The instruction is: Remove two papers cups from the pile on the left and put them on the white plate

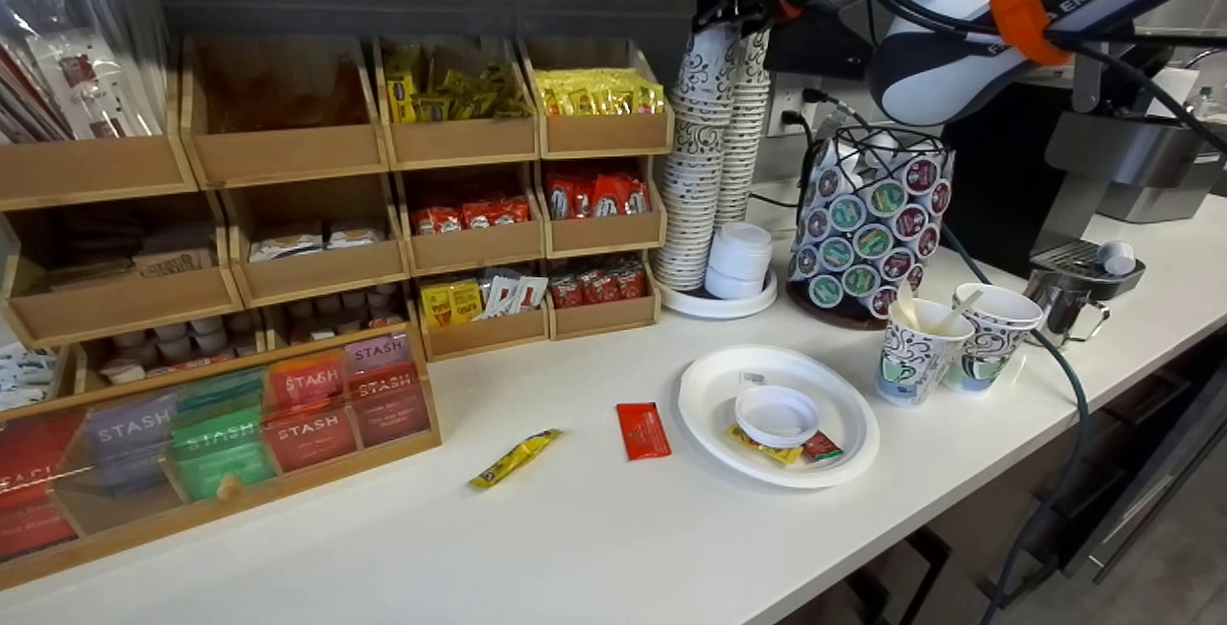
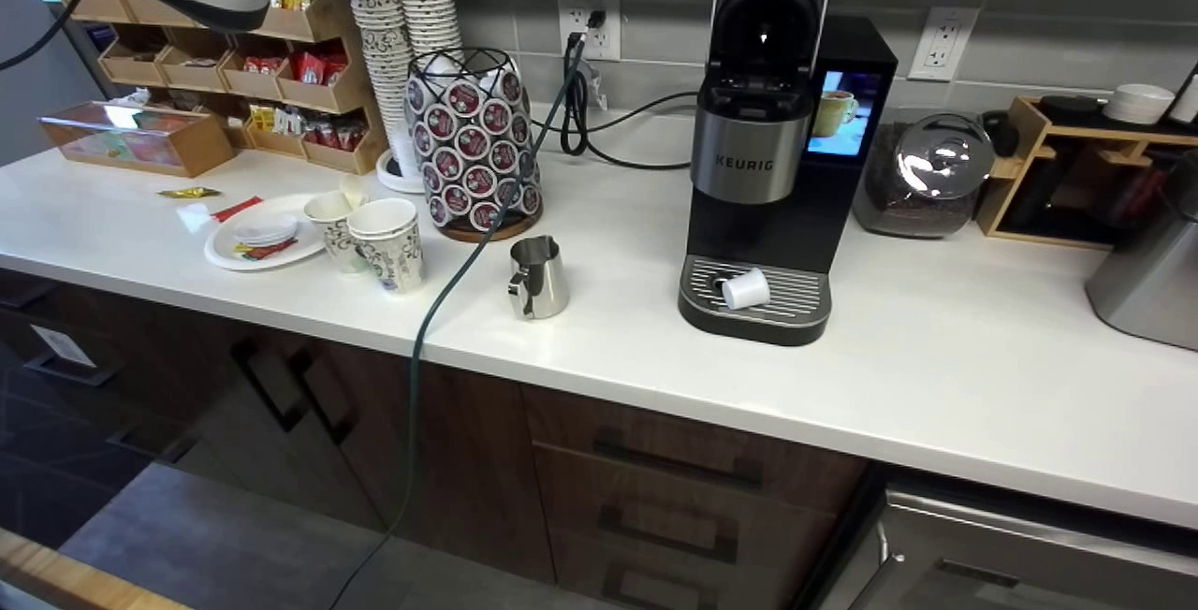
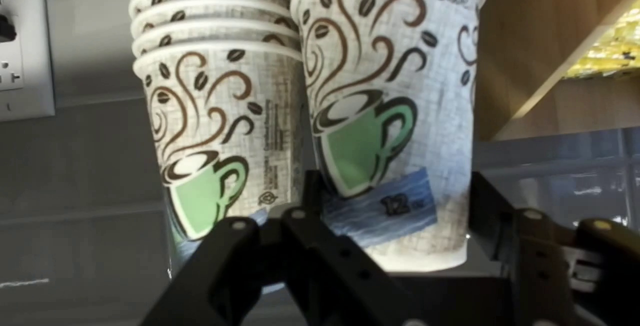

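The pile [image 1: 690,222] is the left column of nested white paper cups with dark swirls; it also shows in an exterior view [image 2: 384,49]. Its top paper cup [image 1: 707,69] stands upside down and fills the middle of the wrist view [image 3: 395,91]. My gripper [image 1: 724,16] reaches it from the side. In the wrist view the gripper [image 3: 395,198] has one finger against each side of the cup near its base, shut on it. Whether more cups are nested inside is hidden. The white plate [image 1: 702,414] lies on the counter, holding a small white bowl and packets; it also shows in an exterior view [image 2: 225,253].
A second cup column [image 1: 743,155] stands close beside the pile; it shows in the wrist view [image 3: 215,116]. A wooden rack [image 1: 604,136] stands on the other side. A pod carousel [image 1: 868,222], white lids [image 1: 738,261] and two loose cups with stirrers [image 1: 920,357] are nearby.
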`<state>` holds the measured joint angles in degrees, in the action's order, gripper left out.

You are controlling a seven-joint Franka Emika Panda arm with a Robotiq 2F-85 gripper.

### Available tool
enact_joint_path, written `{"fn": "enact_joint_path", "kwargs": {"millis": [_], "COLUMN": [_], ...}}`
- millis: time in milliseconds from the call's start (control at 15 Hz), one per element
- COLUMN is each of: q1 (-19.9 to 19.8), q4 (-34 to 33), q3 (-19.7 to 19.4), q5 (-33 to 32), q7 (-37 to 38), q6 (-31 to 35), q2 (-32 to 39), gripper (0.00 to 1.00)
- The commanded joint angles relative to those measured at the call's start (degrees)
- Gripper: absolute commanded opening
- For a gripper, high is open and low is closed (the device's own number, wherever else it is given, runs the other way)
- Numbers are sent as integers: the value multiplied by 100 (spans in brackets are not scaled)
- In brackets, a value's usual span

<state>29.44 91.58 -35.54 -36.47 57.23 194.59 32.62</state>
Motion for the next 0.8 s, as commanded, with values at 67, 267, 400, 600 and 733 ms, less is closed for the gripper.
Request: {"fn": "enact_joint_path", "kwargs": {"millis": [67,267,400,600,733], "q1": [203,146,140,193,311], "q4": [101,143,138,99,35], "q3": [-226,-72,-42,-126,-318], "q5": [65,-22,-31,5,66], "q7": [37,13,11,2,-25], "q6": [184,171,150,149,97], "q2": [-18,-59,-60,-8,69], "gripper": [45,45,53,45,45]}}
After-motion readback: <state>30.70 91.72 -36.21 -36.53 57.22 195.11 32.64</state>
